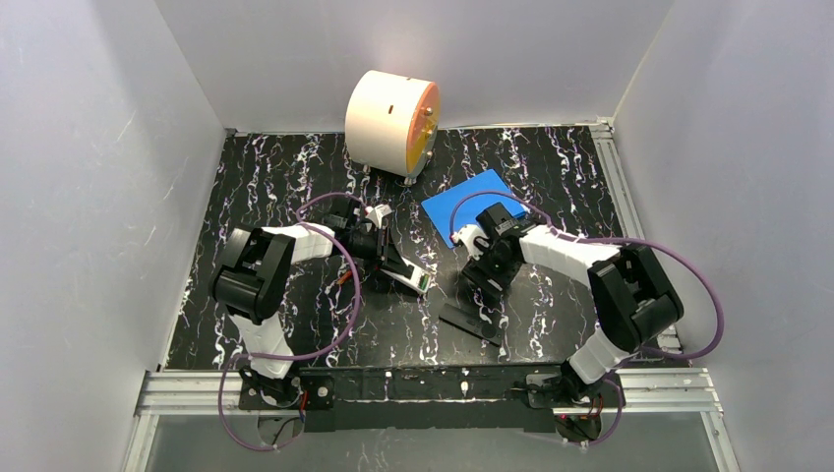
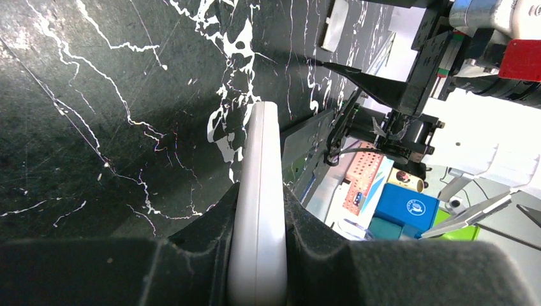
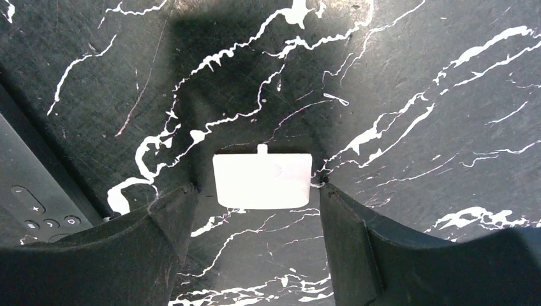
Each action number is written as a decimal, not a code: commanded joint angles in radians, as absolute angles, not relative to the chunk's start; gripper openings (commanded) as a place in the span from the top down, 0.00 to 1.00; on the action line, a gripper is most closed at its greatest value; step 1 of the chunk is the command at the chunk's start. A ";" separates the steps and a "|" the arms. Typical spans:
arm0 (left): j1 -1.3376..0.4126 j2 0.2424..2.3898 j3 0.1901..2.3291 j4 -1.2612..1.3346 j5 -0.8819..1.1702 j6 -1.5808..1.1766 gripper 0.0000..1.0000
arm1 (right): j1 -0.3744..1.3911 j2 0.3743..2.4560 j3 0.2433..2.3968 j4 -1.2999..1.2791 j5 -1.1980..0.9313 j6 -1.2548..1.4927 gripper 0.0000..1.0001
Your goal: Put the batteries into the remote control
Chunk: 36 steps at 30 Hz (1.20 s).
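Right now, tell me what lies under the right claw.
A white battery cover lies flat on the marbled table, between the fingers of the open right claw. The edge of a black remote shows beside it. Whatever is beneath the cover is hidden.

Left gripper (image 2: pixel 258 196) clamped shut, wrist low — right gripper (image 3: pixel 255 190) pointing down, 2 fingers spread wide.

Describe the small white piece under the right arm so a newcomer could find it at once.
On the black marbled table, look beneath the right tool, whose fingers stand open. The white plate lies flat between them, next to the black remote. Unlike that long, dark, buttoned remote, it is a small plain rounded rectangle with a little tab on one edge.
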<state>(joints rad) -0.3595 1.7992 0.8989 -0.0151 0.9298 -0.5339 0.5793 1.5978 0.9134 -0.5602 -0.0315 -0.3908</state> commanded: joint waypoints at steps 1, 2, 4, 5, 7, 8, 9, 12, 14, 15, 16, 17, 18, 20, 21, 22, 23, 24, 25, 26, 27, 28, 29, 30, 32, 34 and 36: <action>-0.354 1.773 0.927 -0.042 0.989 -0.524 1.00 | 0.579 1.638 0.924 -0.578 -0.040 -0.437 0.24; -0.355 1.771 0.926 -0.040 0.989 -0.527 1.00 | 0.577 1.641 0.924 -0.582 -0.041 -0.438 0.24; -0.354 1.769 0.924 -0.035 0.990 -0.530 1.00 | 0.567 1.636 0.916 -0.579 -0.051 -0.440 0.24; -0.354 1.768 0.924 -0.034 0.991 -0.532 1.00 | 0.566 1.630 0.910 -0.576 -0.056 -0.440 0.25; -0.355 1.767 0.922 -0.031 0.990 -0.534 1.00 | 0.566 1.613 0.895 -0.572 -0.064 -0.448 0.27; -0.354 1.767 0.921 -0.028 0.991 -0.536 1.00 | 0.566 1.603 0.884 -0.563 -0.060 -0.453 0.29; -0.354 1.766 0.919 -0.024 0.990 -0.539 1.00 | 0.565 1.594 0.872 -0.555 -0.051 -0.456 0.32; -0.355 1.766 0.912 -0.009 0.993 -0.550 1.00 | 0.566 1.574 0.840 -0.522 -0.017 -0.460 0.40; -0.355 1.765 0.909 -0.005 0.994 -0.555 1.00 | 0.571 1.573 0.831 -0.505 -0.005 -0.460 0.47; -0.355 1.765 0.909 -0.005 0.995 -0.555 1.00 | 0.572 1.575 0.830 -0.501 -0.004 -0.461 0.51; -0.355 1.766 0.910 -0.007 0.994 -0.555 1.00 | 0.573 1.575 0.830 -0.497 0.022 -0.462 0.55; -0.355 1.767 0.912 -0.008 0.996 -0.555 1.00 | 0.575 1.573 0.832 -0.494 0.026 -0.460 0.57; -0.355 1.768 0.913 -0.012 1.000 -0.557 1.00 | 0.576 1.568 0.838 -0.495 0.025 -0.461 0.59; -0.354 1.769 0.918 -0.015 1.008 -0.561 1.00 | 0.579 1.543 0.854 -0.500 0.010 -0.464 0.60; -0.355 1.769 0.917 -0.010 1.014 -0.564 1.00 | 0.583 1.523 0.864 -0.506 -0.018 -0.467 0.60; -0.355 1.768 0.917 -0.006 1.019 -0.569 1.00 | 0.590 1.499 0.872 -0.507 -0.043 -0.469 0.60; -0.356 1.765 0.917 -0.005 1.022 -0.570 1.00 | 0.597 1.470 0.876 -0.503 -0.070 -0.469 0.60; -0.356 1.765 0.918 -0.005 1.025 -0.571 1.00 | 0.607 1.437 0.878 -0.495 -0.100 -0.471 0.60; -0.356 1.764 0.920 -0.005 1.029 -0.571 1.00 | 0.618 1.409 0.881 -0.484 -0.127 -0.472 0.60; -0.357 1.763 0.921 -0.008 1.031 -0.569 1.00 | 0.627 1.385 0.885 -0.476 -0.146 -0.473 0.60; -0.356 1.761 0.923 -0.010 1.033 -0.568 1.00 | 0.636 1.368 0.894 -0.472 -0.161 -0.472 0.60; -0.356 1.756 0.925 -0.013 1.033 -0.566 1.00 | 0.641 1.358 0.906 -0.471 -0.176 -0.469 0.60; -0.357 1.752 0.925 -0.015 1.031 -0.566 1.00 | 0.648 1.355 0.919 -0.479 -0.195 -0.467 0.60; -0.357 1.747 0.926 -0.016 1.032 -0.568 1.00 | 0.662 1.355 0.933 -0.484 -0.214 -0.464 0.60; -0.360 1.737 0.930 -0.016 1.032 -0.571 1.00 | 0.696 1.360 0.952 -0.481 -0.228 -0.461 0.59; -0.364 1.724 0.935 -0.021 1.030 -0.572 1.00 | 0.737 1.374 0.961 -0.466 -0.219 -0.459 0.59; -0.371 1.712 0.938 -0.024 1.028 -0.574 1.00 | 0.766 1.392 0.971 -0.453 -0.212 -0.459 0.59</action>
<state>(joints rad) -0.3607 1.7870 0.8989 -0.0051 0.9833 -0.5697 0.7067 1.3682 0.9268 -0.4870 -0.1768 -0.4515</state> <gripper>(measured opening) 0.194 0.575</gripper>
